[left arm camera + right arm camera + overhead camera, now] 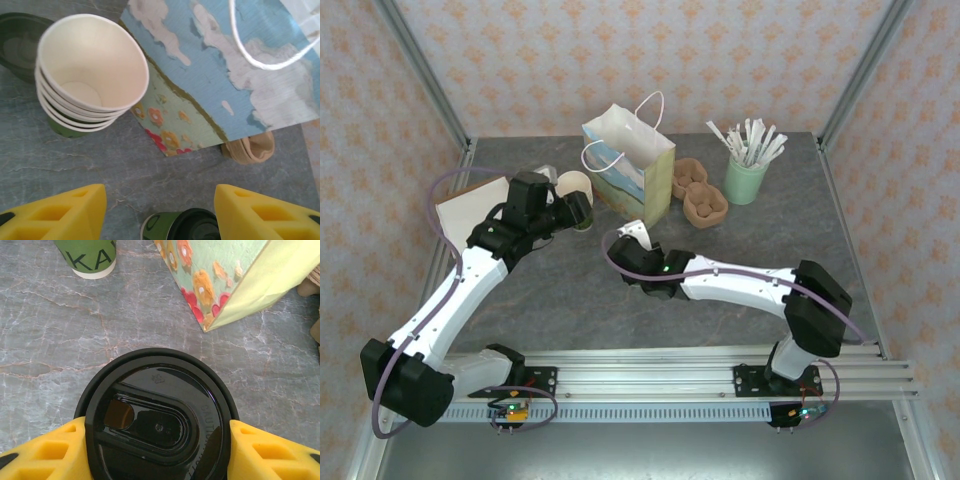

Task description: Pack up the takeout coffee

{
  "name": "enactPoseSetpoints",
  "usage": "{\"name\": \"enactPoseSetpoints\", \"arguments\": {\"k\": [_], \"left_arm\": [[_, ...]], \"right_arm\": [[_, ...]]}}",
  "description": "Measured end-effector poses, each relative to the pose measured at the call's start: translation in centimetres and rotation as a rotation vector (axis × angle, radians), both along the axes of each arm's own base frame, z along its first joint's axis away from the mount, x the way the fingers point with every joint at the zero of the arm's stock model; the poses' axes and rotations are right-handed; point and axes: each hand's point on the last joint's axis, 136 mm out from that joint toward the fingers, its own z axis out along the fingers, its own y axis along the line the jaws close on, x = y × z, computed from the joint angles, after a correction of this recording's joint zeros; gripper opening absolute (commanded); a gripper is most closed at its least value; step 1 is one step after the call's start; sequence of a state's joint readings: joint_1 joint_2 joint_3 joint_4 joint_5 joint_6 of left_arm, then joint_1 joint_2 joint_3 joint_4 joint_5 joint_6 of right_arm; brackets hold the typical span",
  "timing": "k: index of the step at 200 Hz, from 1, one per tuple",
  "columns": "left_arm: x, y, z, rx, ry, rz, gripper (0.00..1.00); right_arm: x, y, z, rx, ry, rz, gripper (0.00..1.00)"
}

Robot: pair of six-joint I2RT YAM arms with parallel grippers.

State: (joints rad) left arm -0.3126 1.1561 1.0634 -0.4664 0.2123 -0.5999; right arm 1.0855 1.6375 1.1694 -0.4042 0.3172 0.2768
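The grey stone-look table [570, 300] carries everything, and the biggest thing on it is the flowered paper bag [642, 172], upright at the far middle with its mouth open and one of its looped handles standing up above the rim. Just left of the bag is the lidless stack of cream cups [85, 75]. The left gripper [160, 195] hangs beside the stack with its fingers spread, and the lidded takeout coffee sits below the gap. The takeout coffee [156, 415] is near the bag's near corner, below the fingers of the right gripper [156, 440], which are opening just above the lid. A pinch there is probably the weak point: squeezing that high could pop the black lid off or let the cup slip. On the way in, the cup could snag a handle or knock the light bag over. The left arm close by also crowds the path.
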Motion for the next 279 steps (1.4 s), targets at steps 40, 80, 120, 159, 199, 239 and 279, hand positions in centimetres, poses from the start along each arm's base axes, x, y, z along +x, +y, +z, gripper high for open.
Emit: {"name": "enactPoseSetpoints", "arguments": {"k": [40, 80, 120, 159, 199, 239, 279], "left_arm": [[0.5, 2.1, -0.2, 0.034, -0.002, 0.077, 0.60], [0.6, 2.3, -0.2, 0.048, -0.004, 0.083, 0.60], [0.6, 2.3, -0.2, 0.058, -0.008, 0.074, 0.60], [0.5, 2.3, 0.0, 0.060, -0.015, 0.071, 0.60], [0.3, 2.3, 0.4, 0.056, -0.024, 0.071, 0.60], [0.2, 2.3, 0.6, 0.052, -0.029, 0.069, 0.61], [0.1, 1.9, 0.6, 0.038, -0.027, 0.049, 0.61]], "right_arm": [[0.4, 1.6, 0.0, 0.001, -0.002, 0.016, 0.62], [0.3, 1.8, 0.0, 0.001, 0.001, 0.022, 0.69], [0.1, 1.7, 0.0, -0.006, 0.012, 0.026, 0.75], [0.0, 1.5, -0.1, -0.020, 0.020, 0.026, 0.81], [-0.1, 1.3, 0.3, -0.019, 0.020, 0.026, 0.84], [-0.4, 1.4, 1.6, 0.019, 0.018, 0.036, 0.84], [-0.7, 0.9, 4.6, 0.102, 0.007, 0.045, 0.86]]}}
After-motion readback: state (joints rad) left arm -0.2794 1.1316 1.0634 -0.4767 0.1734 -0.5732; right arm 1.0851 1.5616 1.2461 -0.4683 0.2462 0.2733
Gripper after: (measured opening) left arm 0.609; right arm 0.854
